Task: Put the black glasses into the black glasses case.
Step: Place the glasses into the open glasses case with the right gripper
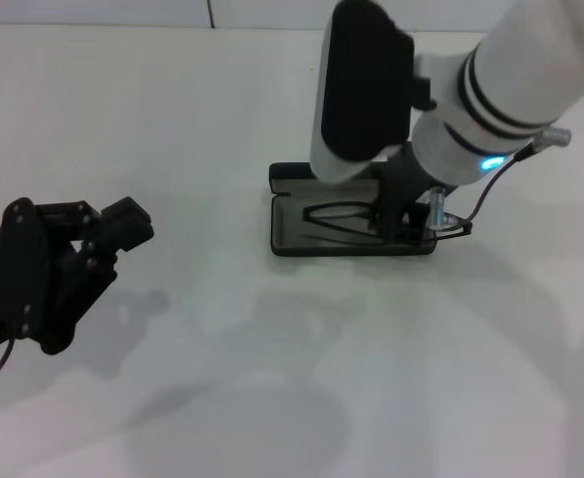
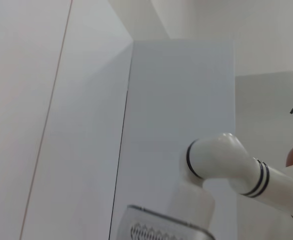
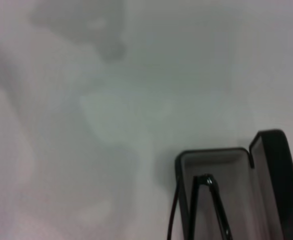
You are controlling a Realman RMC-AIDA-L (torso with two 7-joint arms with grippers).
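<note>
The black glasses case [image 1: 297,237] lies open at the table's middle, its grey lining up and its lid raised at the far side. My right gripper [image 1: 394,214] hangs above the case and is shut on the black glasses [image 1: 334,213]. Their temple arms lie over the lining and a lens pokes past the case's right end. In the right wrist view the open case [image 3: 221,162] shows with its lid [image 3: 276,175] upright, and the temples [image 3: 212,200] run along the lining. My left gripper [image 1: 98,244] is parked at the left, above the table.
The white table [image 1: 272,378] carries only the case. The right arm's white forearm [image 1: 511,80] hangs over the case's far right side. The left wrist view shows a wall and a white arm link [image 2: 226,160].
</note>
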